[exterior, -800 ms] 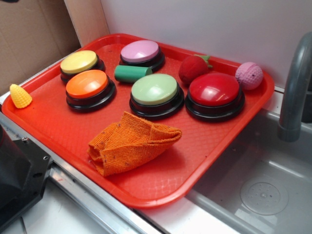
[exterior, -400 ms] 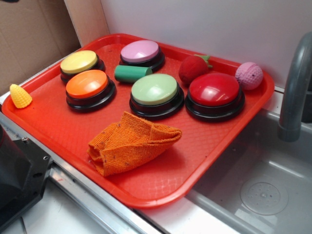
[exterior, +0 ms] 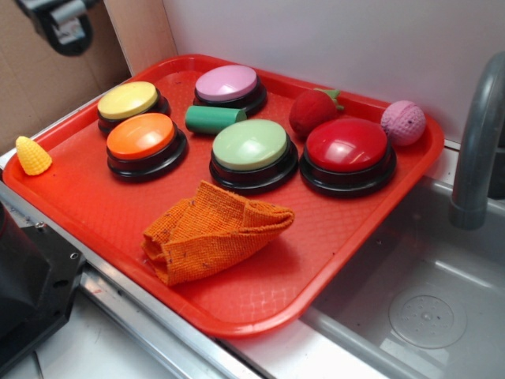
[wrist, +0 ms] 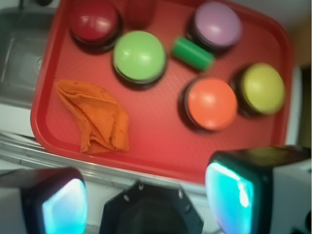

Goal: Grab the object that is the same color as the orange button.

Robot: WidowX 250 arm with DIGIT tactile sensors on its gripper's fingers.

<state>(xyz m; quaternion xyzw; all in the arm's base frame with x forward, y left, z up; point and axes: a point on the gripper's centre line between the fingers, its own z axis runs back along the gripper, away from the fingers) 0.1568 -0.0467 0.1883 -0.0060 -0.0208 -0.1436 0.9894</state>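
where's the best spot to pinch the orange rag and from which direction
Probably from straight above, on the raised folded ridge of the orange rag along its far edge. The layers bunch highest there, giving the open gripper something to close on, while the lower edges lie flat on the tray.

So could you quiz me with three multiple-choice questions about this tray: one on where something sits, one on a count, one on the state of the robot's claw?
1. Where does the crumpled orange woven cloth lie on the red plastic tray?
A. near its front edge
B. on the round orange push button
C. in the sink

2. How many round push buttons are on the tray?
A. three
B. five
C. seven

3. How does the gripper stand?
A. shut on the cloth
B. pressing a button
C. open, holding nothing

Answers:
1. A, it lies in front of the light green button, apart from the orange push button.
2. B: yellow, orange, purple, green, red.
3. C, the wrist view shows its fingers wide apart above the tray.
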